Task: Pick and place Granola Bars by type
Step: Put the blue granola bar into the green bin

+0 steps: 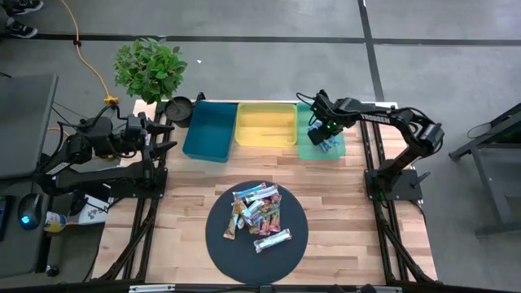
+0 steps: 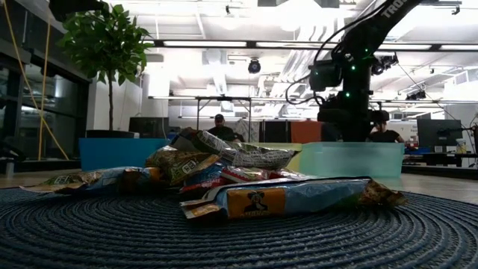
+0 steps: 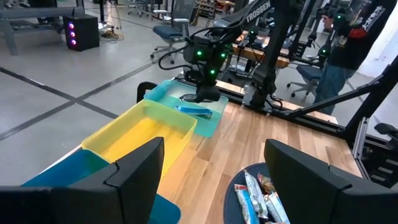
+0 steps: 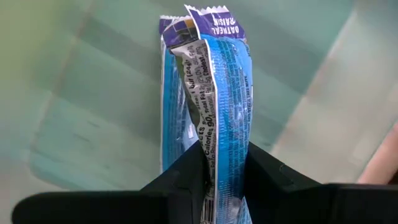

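My right gripper [image 1: 318,135] is inside the green bin [image 1: 303,151] at the table's far right, shut on a blue granola bar [image 4: 219,93]. A second blue bar [image 4: 169,99] lies just behind it on the bin floor. Several more bars in blue, silver and multicolour wrappers are heaped [image 1: 259,213] on a round dark mat [image 1: 220,244] at the near middle of the table. My left gripper [image 3: 214,168] is open and waits off the table's far left corner, touching nothing. My right gripper pinches the blue bar near one end [image 4: 221,177] between its two fingers, which point down into the green bin. The bar runs on from the fingers, its crimped far end [image 4: 214,15] toward the bin floor. Whether that end touches the floor I cannot tell.
A blue bin [image 1: 210,130] and a yellow bin [image 1: 265,124] stand in a row left of the green one along the far edge. A potted plant [image 1: 151,69] and a black pot [image 1: 179,110] are at the far left corner. People sit in the room behind.
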Action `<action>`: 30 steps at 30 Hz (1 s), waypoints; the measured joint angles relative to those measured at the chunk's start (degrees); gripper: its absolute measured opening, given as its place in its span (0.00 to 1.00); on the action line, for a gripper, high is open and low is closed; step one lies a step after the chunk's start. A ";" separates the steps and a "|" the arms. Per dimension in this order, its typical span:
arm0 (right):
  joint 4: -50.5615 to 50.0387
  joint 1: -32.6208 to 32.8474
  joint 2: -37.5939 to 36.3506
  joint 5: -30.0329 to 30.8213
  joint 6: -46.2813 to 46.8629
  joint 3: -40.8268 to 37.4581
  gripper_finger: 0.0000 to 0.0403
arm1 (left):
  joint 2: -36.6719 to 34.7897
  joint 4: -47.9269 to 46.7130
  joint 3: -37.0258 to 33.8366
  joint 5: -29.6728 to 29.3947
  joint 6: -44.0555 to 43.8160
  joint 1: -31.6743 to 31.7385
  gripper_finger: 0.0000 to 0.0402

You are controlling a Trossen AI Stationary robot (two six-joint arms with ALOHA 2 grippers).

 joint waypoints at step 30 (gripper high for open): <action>13.84 0.90 0.00 -20.67 -8.79 12.90 0.40 | 0.00 0.02 0.00 -0.05 -0.15 0.00 0.68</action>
